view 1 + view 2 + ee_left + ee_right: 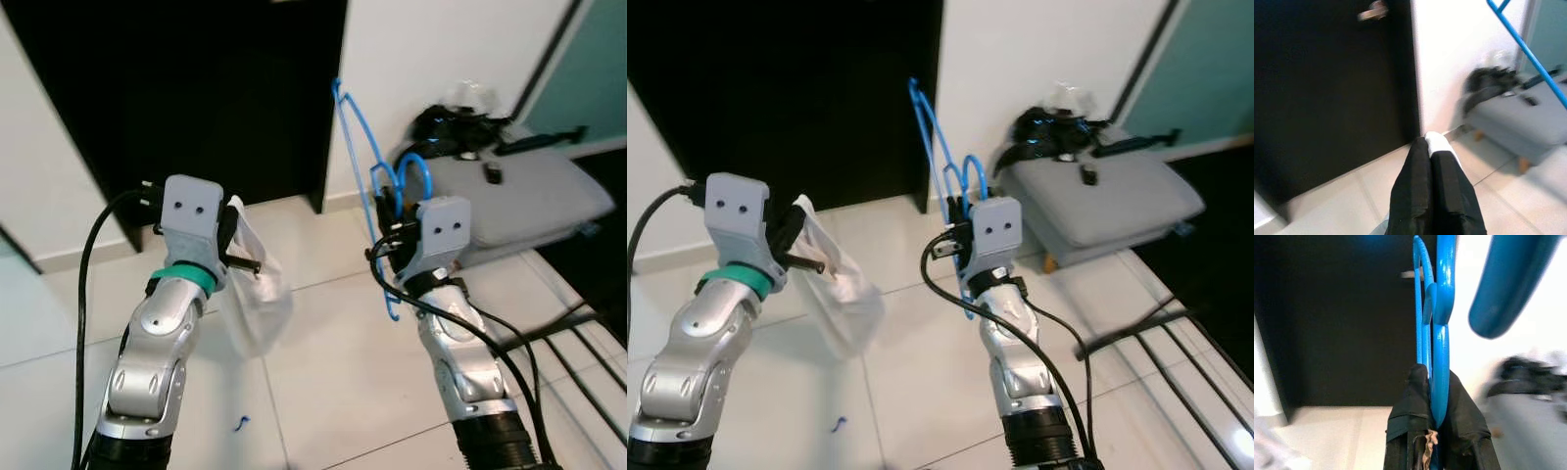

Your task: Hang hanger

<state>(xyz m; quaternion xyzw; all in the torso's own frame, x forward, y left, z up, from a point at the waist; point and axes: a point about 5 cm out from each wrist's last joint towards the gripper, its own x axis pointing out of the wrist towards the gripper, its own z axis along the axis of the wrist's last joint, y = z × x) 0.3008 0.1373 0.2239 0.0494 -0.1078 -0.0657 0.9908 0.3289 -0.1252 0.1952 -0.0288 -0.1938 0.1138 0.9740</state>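
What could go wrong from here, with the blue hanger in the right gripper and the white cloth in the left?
1. The right gripper pinches the blue hanger low near its hook, so the long frame sticks up and may swing or twist in the grip.
2. The left gripper holds only an edge of the white cloth; the cloth dangles and could slip to the tiled floor.

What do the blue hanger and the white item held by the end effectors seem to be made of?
Blue hanger, in the right end effector: probably plastic, with a smooth glossy surface and thick rounded bars in uniform colour. White item, in the left end effector: looks like thin fabric, hanging limp with soft folds; thin plastic film cannot be ruled out.
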